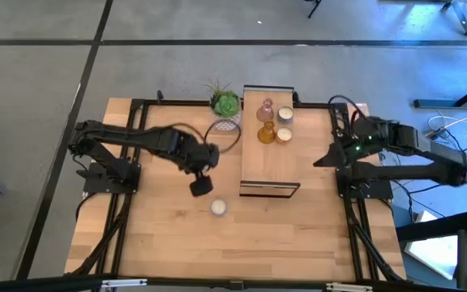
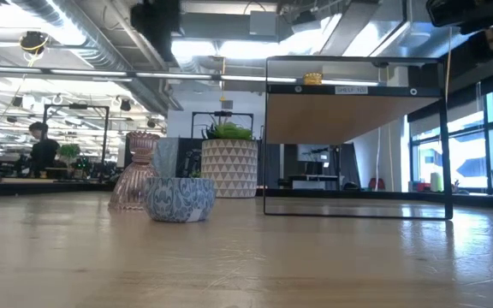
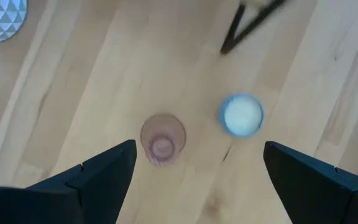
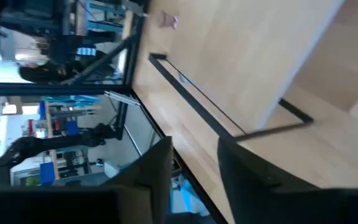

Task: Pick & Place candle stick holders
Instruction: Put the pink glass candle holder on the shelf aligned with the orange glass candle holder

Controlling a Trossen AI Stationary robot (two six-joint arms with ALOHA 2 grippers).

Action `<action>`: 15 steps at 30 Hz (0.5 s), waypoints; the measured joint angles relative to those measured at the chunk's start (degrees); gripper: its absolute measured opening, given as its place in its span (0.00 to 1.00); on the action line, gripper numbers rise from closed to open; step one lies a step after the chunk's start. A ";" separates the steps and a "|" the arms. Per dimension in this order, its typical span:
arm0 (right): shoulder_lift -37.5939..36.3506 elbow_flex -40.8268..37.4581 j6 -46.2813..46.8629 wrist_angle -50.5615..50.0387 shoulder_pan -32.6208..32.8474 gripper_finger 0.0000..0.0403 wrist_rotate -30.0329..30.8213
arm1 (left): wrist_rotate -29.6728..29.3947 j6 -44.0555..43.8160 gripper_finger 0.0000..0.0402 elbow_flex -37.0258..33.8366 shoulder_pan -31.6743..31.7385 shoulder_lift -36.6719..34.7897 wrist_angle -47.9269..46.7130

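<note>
A brownish-pink glass candle stick holder (image 3: 162, 138) stands upright on the table, with a round blue-and-white holder (image 3: 242, 115) beside it. Both show in the low view, the glass one (image 2: 135, 171) behind the blue-and-white one (image 2: 178, 198). My left gripper (image 1: 201, 185) hangs open above them, pointing down, its fingers (image 3: 197, 149) to either side of the pair and touching nothing. On the wooden stand (image 1: 270, 166) sit a pink holder (image 1: 266, 109), an amber holder (image 1: 266, 134) and two holders with white candles (image 1: 285, 115). My right gripper (image 1: 323, 160) moves at the stand's right, slightly open and empty.
A green succulent in a white patterned pot (image 1: 225, 104) stands at the far side, left of the stand. The stand's black frame (image 2: 358, 137) rises right of the loose holders. Bare table lies toward the near edge. People and desks show in the room behind.
</note>
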 joint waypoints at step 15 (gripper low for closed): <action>15.68 0.00 19.74 11.63 36.60 0.52 23.31 | -11.32 -35.52 0.87 -5.97 -11.29 -1.11 -12.96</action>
